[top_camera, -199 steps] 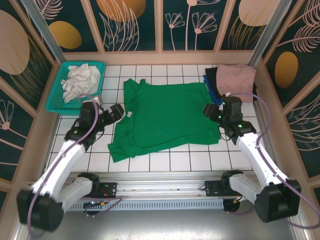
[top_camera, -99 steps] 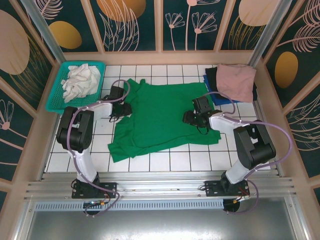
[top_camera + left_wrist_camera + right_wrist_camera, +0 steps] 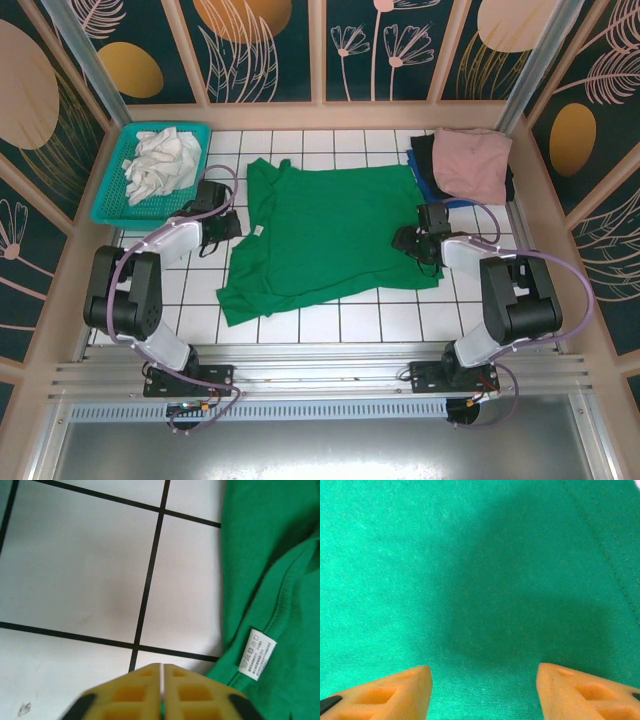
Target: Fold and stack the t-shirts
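A bright green t-shirt [image 3: 330, 230] lies spread flat on the white tiled table, and a white label [image 3: 256, 653] shows at its collar. My left gripper [image 3: 225, 225] is low over bare tile just left of the shirt's collar edge [image 3: 280, 555]; its yellow jaws [image 3: 162, 667] are shut with only a hairline gap. My right gripper [image 3: 405, 240] hovers open over the shirt's right side, with green cloth [image 3: 480, 555] under its orange fingertips [image 3: 484, 672] and nothing between them. At the back right, a folded dusty pink shirt [image 3: 472, 162] tops a stack with black [image 3: 425, 150] and blue [image 3: 425, 188] ones.
A teal mesh basket [image 3: 110, 200] with crumpled white cloth [image 3: 160, 162] stands at the back left, close to my left arm. Wooden-framed walls enclose the table on three sides. Bare tiles run along the front edge [image 3: 330, 325].
My left gripper has closed and drawn back left off the shirt's collar onto bare tile. My right gripper has shifted right toward the shirt's right edge. The shirt lies as before.
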{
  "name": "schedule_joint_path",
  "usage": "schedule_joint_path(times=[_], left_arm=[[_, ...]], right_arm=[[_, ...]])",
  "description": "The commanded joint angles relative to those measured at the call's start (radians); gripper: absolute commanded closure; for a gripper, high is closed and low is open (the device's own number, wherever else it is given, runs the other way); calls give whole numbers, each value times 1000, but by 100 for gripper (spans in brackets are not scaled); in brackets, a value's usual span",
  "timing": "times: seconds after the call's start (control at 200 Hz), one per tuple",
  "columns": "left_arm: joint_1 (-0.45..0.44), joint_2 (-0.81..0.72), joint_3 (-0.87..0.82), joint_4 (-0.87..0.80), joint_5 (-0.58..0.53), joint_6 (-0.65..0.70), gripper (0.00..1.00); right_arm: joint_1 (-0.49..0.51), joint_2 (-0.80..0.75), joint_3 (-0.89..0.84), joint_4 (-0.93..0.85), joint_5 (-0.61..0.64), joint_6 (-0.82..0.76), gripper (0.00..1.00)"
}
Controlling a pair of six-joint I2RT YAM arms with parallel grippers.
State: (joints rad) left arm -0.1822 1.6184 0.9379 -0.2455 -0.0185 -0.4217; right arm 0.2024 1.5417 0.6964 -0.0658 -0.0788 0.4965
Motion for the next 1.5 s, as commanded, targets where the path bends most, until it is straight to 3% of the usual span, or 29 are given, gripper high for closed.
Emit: schedule_joint_path(times=[0.0, 0.135, 0.255, 0.4, 0.53, 0.721, 0.851, 0.971, 1.091, 1.191, 1.256, 1.421, 1.496], left_arm=[[-19, 13, -25, 6, 129, 12, 71], [-93, 60, -23, -32, 67, 44, 46], [-92, 72, -28, -66, -1, 47, 43], [-93, 81, -39, -95, -45, 50, 50], [-94, 87, -48, -135, -98, 26, 82], [-90, -28, -76, -170, -150, -12, 100], [-65, -110, -108, -203, -187, -74, 100], [-9, -245, -181, -253, -279, -223, 100], [21, -430, -319, -173, -257, -342, 100], [25, -485, -358, -162, -255, -386, 100], [24, -474, -347, -156, -240, -381, 80], [12, -342, -256, 9, -9, -250, 61], [-44, -182, -130, -11, -23, -174, 52]], right_arm=[[-13, -22, -23, 12, -21, -7, 41], [-13, -14, -23, 24, -32, -7, 41], [-15, -4, -20, 33, -41, -12, 41], [-21, -3, -24, 40, -41, -16, 41], [-39, -11, -37, 49, -50, -19, 41], [-61, -27, -46, 46, -55, -26, 41], [-71, -32, -52, 45, -59, -27, 42], [-79, -42, -67, 46, -59, -24, 42], [-80, -47, -77, 53, -71, -21, 41], [-79, -53, -80, 52, -95, -19, 41], [-79, -65, -75, 43, -102, -22, 41], [-62, -121, -44, 14, -107, -27, 41], [-45, -125, -27, 17, -113, -25, 42]])
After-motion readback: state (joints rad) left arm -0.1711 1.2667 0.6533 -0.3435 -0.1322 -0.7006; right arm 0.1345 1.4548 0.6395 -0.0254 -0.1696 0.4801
